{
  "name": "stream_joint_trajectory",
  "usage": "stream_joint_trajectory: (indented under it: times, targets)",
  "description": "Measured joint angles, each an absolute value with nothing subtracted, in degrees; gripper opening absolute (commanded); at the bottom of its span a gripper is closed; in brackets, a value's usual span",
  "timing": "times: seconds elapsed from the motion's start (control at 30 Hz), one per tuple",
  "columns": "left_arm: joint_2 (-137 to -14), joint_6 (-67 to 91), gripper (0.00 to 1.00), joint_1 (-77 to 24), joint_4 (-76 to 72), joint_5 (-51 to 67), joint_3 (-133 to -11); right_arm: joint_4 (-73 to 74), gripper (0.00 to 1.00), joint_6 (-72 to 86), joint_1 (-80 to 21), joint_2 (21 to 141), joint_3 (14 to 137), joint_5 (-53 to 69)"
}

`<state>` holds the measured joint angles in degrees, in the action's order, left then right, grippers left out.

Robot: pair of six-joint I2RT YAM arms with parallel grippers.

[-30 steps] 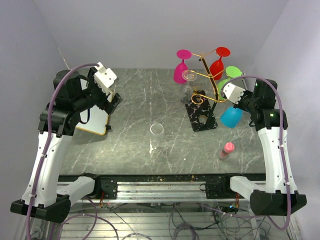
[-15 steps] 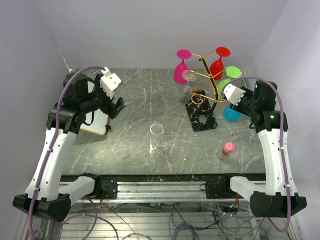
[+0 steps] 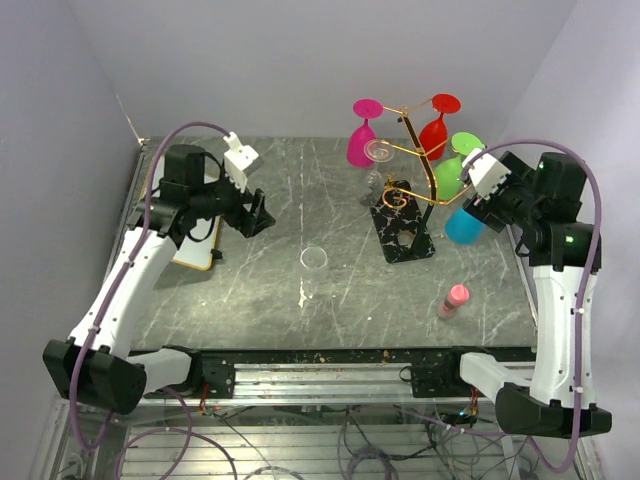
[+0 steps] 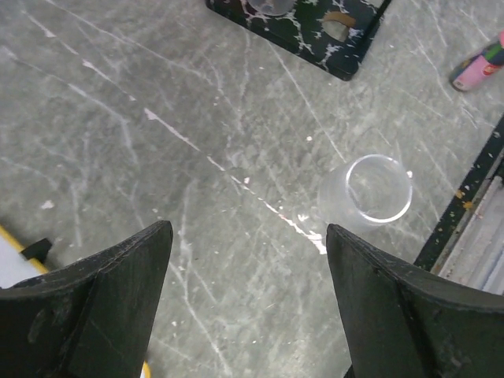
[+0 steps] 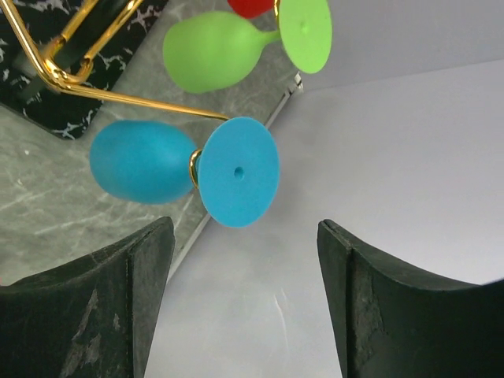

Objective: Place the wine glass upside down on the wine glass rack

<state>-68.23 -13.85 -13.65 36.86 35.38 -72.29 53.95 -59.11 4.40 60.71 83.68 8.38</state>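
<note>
Left claw [image 4: 246,236] wide apart, empty, left of clear round glass [image 4: 376,189] mid-table. Right claw [image 5: 244,228] apart, empty, beside blue wine glass [image 5: 142,161] hanging on gold wire rack [image 5: 47,63].

Gold wire: wine glass rack [image 3: 398,193]; its base [image 3: 412,246] black, white marbling. Hanging: magenta glass [image 3: 360,146], red glass [image 3: 433,134], green glass [image 5: 213,49], blue glass [image 5: 142,161]. Clear stemless glass [image 4: 370,191] on dark grey, white-veined desk [image 4: 118,94]. Pink bottle [image 3: 454,299]. White board [image 4: 8,272], yellow edge. Arm cables [image 3: 190,128] purple.
</note>
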Motion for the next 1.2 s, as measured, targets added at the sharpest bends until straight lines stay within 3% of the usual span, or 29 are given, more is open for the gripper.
stream_joint_trajectory:
  times: [0.3,0.63,1.2]
  targets:
    - [-75.3,-14.5,0.81,-24.7,38.0,32.1,-75.7,55.2,0.71,-55.4,7.8,59.7,86.3,15.9]
    - [-83.1,-18.3,0.79,-31.3,41.8,27.3,-79.0,55.2,0.70,-53.4,9.0,59.7,86.3,17.3]
    - [-87.2,-25.1,0.53,-40.6,44.9,20.8,-79.0,54.6,0.69,-52.7,10.5,59.5,85.4,18.1]
